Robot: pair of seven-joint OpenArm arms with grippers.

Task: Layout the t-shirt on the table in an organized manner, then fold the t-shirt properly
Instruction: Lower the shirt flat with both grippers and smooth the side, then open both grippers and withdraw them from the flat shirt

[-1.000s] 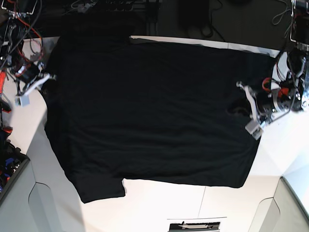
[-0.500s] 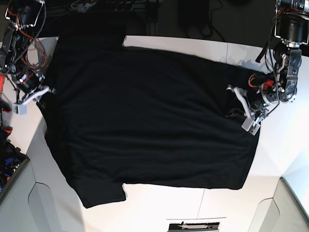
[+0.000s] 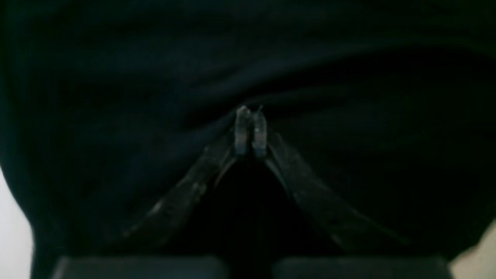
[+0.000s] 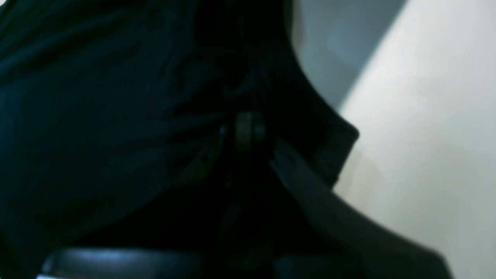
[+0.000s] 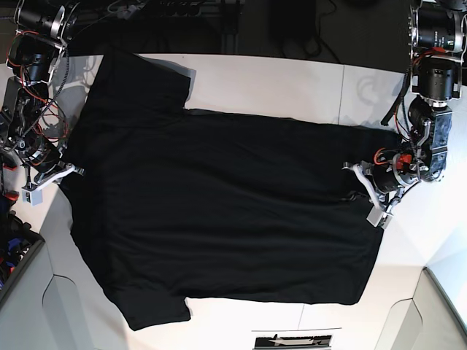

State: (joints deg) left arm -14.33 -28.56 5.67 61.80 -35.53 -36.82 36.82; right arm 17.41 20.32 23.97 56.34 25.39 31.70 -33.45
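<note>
The t-shirt [image 5: 226, 211] lies spread over most of the white bench [image 5: 292, 84], filling the middle of the base view, one sleeve at the upper left and the other at the lower left near the bottom edge. This looks like the laying-out step, not yet the folding.

The left pincer [image 5: 363, 191], at the right of the base view, sits at the shirt's right-hand edge. Its wrist view shows the two fingertips [image 3: 243, 130] pressed together with dark cloth bunched around them, so it is closed on the t-shirt [image 3: 155, 77]. The right pincer [image 5: 57, 175], at the left of the base view, is at the shirt's left edge. In its wrist view the tips meet at mid-frame with the t-shirt [image 4: 97, 116] gathered about them and a hemmed corner beside pale bench [image 4: 426, 116]; it too appears clamped on the fabric.

The next move, as I judge it, calls for drawing the two edges apart evenly so the cloth flattens, then letting go before a fold begins.

Both wrist views are dark and blurred, so how much cloth sits between the tips is hard to tell. No print or patch shows. The bench's far edge mostly stands out against the dark background.
</note>
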